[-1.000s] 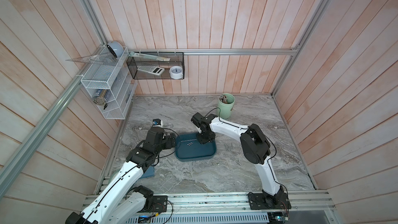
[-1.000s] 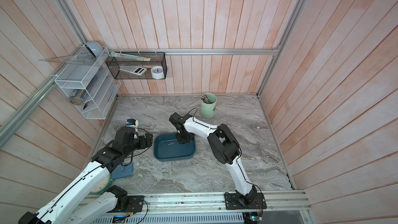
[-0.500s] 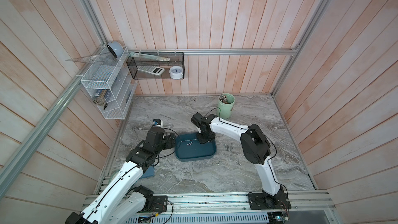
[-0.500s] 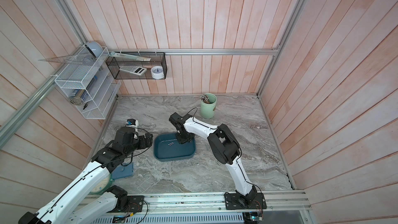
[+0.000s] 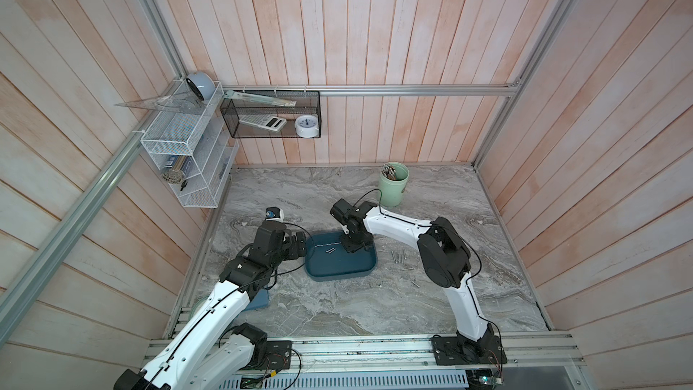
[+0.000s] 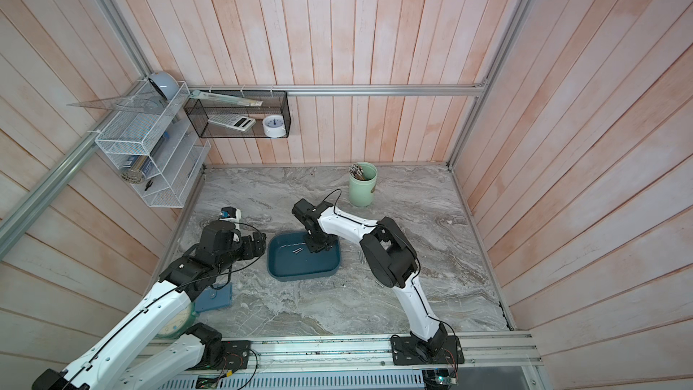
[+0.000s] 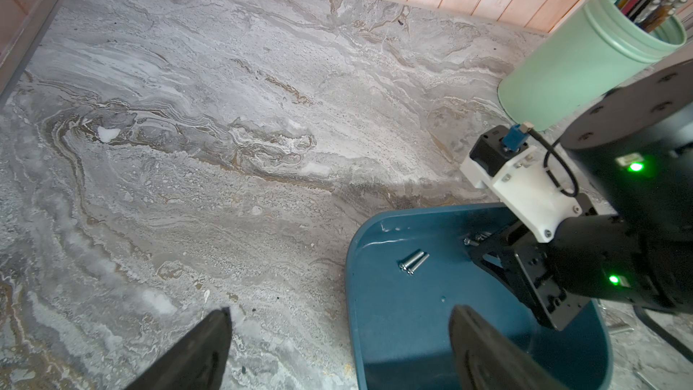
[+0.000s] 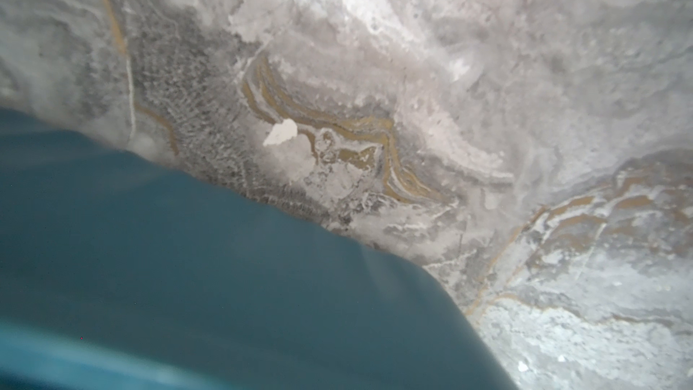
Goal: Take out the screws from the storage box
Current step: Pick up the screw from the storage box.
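Since two screws [image 5: 330,251] lie in the storage box [image 5: 339,273] just beside the right tool [image 5: 350,249], that tool dips into the box, though whether its jaws grip anything I cannot tell; the left tool [image 7: 339,313] waits wide open at the box's rim. More screws [image 5: 399,256] lie on the table [image 5: 337,313] beyond the right tool. Nothing has visibly shifted since a second ago.

No text, brand, number or sign can be read; the dial of the clock [image 5: 307,126] and the keys and display of the calculator [image 5: 262,123] are shown too small in both top views for any figure to be made out.
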`<state>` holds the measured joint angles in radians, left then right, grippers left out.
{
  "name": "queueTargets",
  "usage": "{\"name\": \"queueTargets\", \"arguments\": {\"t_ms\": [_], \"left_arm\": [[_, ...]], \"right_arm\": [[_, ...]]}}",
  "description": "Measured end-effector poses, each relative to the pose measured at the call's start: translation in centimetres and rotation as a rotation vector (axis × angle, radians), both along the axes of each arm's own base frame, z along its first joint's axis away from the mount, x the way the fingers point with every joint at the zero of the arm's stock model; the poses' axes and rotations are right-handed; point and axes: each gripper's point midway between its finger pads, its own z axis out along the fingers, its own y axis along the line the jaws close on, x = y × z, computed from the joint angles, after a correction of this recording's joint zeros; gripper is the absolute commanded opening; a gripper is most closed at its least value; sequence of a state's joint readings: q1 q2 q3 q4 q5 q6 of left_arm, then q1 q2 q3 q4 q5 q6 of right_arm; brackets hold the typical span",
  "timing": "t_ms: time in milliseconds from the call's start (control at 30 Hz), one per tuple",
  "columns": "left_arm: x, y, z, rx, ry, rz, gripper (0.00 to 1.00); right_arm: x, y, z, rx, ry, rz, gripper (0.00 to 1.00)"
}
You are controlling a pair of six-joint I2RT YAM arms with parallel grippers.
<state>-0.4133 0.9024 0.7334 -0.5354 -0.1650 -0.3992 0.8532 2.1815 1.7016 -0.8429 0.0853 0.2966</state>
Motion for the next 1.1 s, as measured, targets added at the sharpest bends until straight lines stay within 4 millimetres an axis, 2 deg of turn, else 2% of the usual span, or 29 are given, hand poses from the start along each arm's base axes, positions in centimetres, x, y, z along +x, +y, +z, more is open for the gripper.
{"name": "queueTargets", "arguments": {"t_ms": [267,567,733,933,1100], "left_arm": [[0.0,0.0,0.0,0.001,0.000,0.000,0.96],[0.0,0.0,0.0,0.000,0.000,0.000,0.96],[0.0,0.0,0.0,0.001,0.000,0.000,0.96],[0.0,0.0,0.0,0.003,-0.001,-0.002,0.96],[0.0,0.0,0.0,0.003,0.000,-0.002,0.96]], "right_arm": [[0.5,-0.5,1.0,0.000,-0.048,-0.011,0.29],[0.9,-1.0,0.8,-0.011,-0.048,-0.023,0.34],[0.7,-1.1,-0.1,-0.024,-0.027,-0.022,0.31],[0.7,-1.1,-0.2,-0.026,-0.024,-0.022,0.31],[0.6,-1.0,-0.2,-0.023,-0.018,-0.034,0.24]]}}
